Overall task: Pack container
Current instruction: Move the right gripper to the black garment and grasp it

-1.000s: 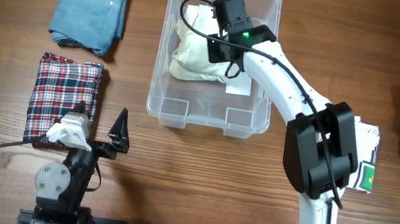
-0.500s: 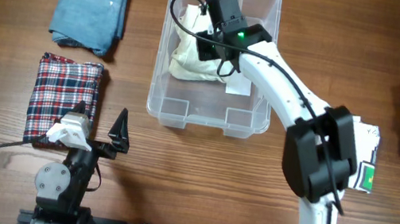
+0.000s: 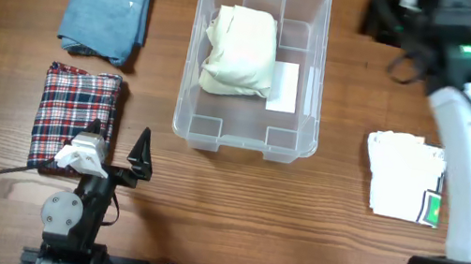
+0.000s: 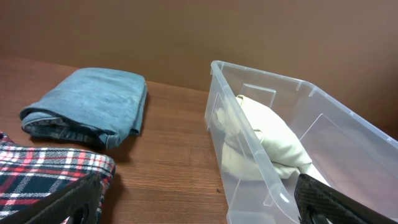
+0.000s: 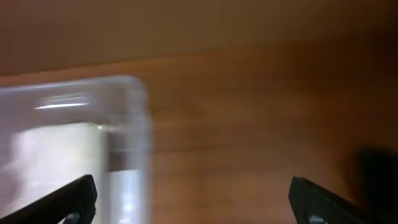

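Note:
The container [image 3: 321,70], a clear plastic bin with a white label [image 3: 284,88], stands at the back middle of the table. A folded cream cloth [image 3: 240,52] lies inside it, toward its left wall. My right gripper [image 3: 379,17] hangs open and empty over the bare table, just right of the bin's far right corner. In the blurred right wrist view, the right gripper [image 5: 194,202] has the container [image 5: 127,124] at its left. My left gripper [image 3: 117,147] rests open and empty at the front left. In its own view, the left gripper [image 4: 199,205] has the container [image 4: 249,134] at its right.
A folded blue cloth [image 3: 106,12] lies at the back left, with a folded plaid cloth [image 3: 75,116] in front of it beside the left gripper. A white folded item [image 3: 404,176] with a green tag lies right of the bin. My right arm crosses the right side.
My right gripper opened, left the cream cloth in the container, and swung up and out to the right past the bin's corner. The left arm has not moved.

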`<state>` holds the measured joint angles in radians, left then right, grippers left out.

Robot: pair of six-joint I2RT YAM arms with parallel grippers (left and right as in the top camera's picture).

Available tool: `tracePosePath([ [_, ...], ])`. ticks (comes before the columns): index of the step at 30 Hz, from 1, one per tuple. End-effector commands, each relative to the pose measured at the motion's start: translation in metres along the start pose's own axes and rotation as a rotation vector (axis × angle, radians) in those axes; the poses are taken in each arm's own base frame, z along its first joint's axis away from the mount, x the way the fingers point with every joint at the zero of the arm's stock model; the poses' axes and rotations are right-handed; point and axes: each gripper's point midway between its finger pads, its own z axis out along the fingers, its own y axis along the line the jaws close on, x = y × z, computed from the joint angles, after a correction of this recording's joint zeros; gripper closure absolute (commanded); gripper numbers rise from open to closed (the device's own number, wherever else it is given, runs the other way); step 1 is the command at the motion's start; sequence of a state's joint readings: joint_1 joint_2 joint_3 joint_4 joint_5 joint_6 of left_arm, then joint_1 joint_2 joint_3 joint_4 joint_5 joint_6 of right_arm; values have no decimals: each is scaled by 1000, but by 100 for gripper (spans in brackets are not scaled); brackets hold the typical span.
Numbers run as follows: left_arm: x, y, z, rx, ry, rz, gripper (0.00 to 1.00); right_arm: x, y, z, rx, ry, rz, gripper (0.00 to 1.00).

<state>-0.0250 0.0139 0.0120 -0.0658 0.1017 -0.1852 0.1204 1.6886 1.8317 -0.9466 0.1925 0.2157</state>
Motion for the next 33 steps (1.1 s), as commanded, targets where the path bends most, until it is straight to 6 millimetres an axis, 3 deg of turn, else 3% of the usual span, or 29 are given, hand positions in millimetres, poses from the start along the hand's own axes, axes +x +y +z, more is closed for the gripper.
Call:
tracePosePath([
  [1, 2, 3, 0, -12, 0, -3, 0, 10, -55, 6, 19, 79, 159, 0],
  [4, 2, 3, 0, -12, 0, -3, 0, 28, -87, 6, 15, 163, 250, 0],
  [12, 2, 3, 0, -12, 0, -3, 0, 72, -205, -5, 262, 229, 831, 0],
  [17, 2, 3, 0, -12, 0, -3, 0, 99, -258, -3, 361, 220, 1005, 0],
  [23, 2, 3, 0, -12, 0, -3, 0, 100, -310, 24, 381, 121, 760, 0],
  [33, 2, 3, 0, -12, 0, -3, 0, 118, -341, 73, 411, 98, 349, 0],
])
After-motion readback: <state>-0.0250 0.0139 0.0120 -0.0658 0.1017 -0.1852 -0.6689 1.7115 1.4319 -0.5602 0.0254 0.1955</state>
